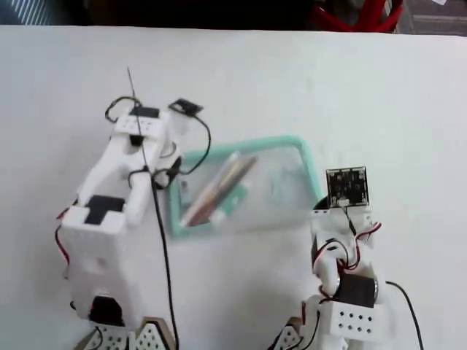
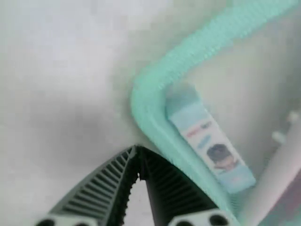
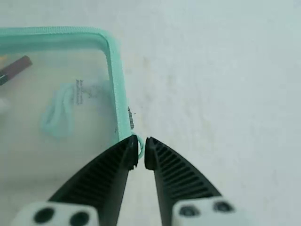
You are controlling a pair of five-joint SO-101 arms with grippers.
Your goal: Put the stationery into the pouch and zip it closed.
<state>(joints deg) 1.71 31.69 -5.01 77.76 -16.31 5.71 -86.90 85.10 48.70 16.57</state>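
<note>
A clear pouch with a teal zipper border (image 1: 248, 142) lies flat mid-table. Inside it are several pens (image 1: 219, 186) and a small light-blue labelled item (image 2: 211, 150). My left gripper (image 1: 174, 179) sits at the pouch's left end. In the left wrist view this gripper (image 2: 138, 157) is shut, its tips against the outside of the rounded teal corner (image 2: 148, 108). My right gripper (image 1: 319, 205) is at the pouch's near right corner. In the right wrist view it (image 3: 141, 149) is slightly open at the small teal zipper pull (image 3: 139, 141) at the end of the teal border (image 3: 113, 75).
White tabletop stretches beyond and to the right of the pouch. Red and dark objects (image 1: 357, 14) lie past the table's far edge. A black cable (image 1: 162, 240) runs along the left arm.
</note>
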